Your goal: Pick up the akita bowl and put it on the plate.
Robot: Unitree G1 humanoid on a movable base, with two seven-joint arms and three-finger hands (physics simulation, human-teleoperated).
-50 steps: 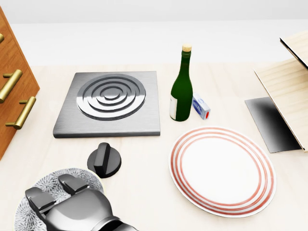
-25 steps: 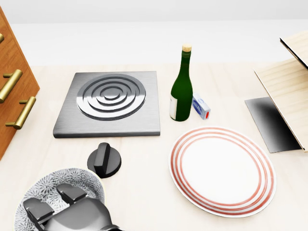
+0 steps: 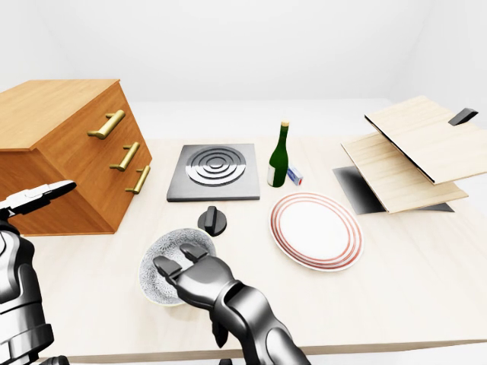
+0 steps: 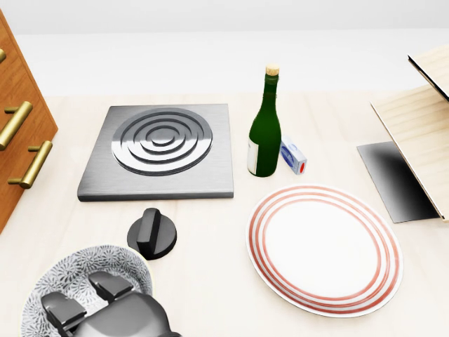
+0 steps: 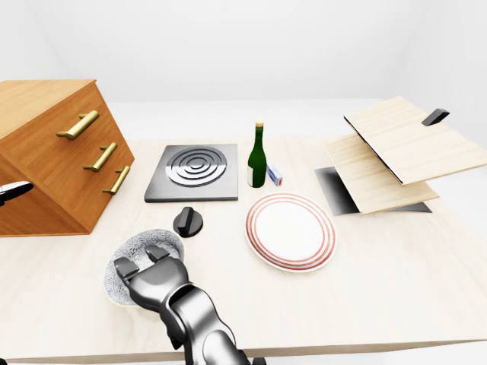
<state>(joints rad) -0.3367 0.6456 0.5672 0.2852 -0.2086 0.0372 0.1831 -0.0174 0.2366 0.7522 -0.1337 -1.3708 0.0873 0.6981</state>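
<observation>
Right hand: the right hand [image 3: 198,277] is at the bottom of the left-eye view, and its arm reaches in from the lower edge toward the left. The fingers [image 4: 111,284] are loose and half bent, spread over the bowl and not clenched around it. I cannot tell whether they touch the rim.
Left arm: a part of the left arm [image 3: 15,296] shows at the left edge of the left-eye view. I cannot tell how its hand is.
Akita bowl: the akita bowl [image 3: 162,255], grey with a fine pattern, stands upright on the table [image 3: 396,289], partly under the right hand. It is to the left of the plate and apart from it.
Knob: a black round knob [image 3: 212,221] lies just above the bowl in the left-eye view, between the bowl and the cooking plate.
Plate: the plate [image 3: 315,230], white with red rings, lies flat on the table to the right of the bowl and the knob.
Cooking plate: a grey square cooking plate [image 3: 215,171] with round rings lies above the knob.
Bottle: a green bottle [image 3: 279,158] stands upright just to the right of the cooking plate, above the plate.
Small box: a small white and blue box [image 3: 295,177] lies just beside the bottle, on its right.
Drawer cabinet: a wooden drawer cabinet [image 3: 68,160] with brass handles stands on the left side of the table.
Boards: light wooden boards [image 3: 411,148] are at the right, tilted, over a dark mat [image 3: 359,190].
</observation>
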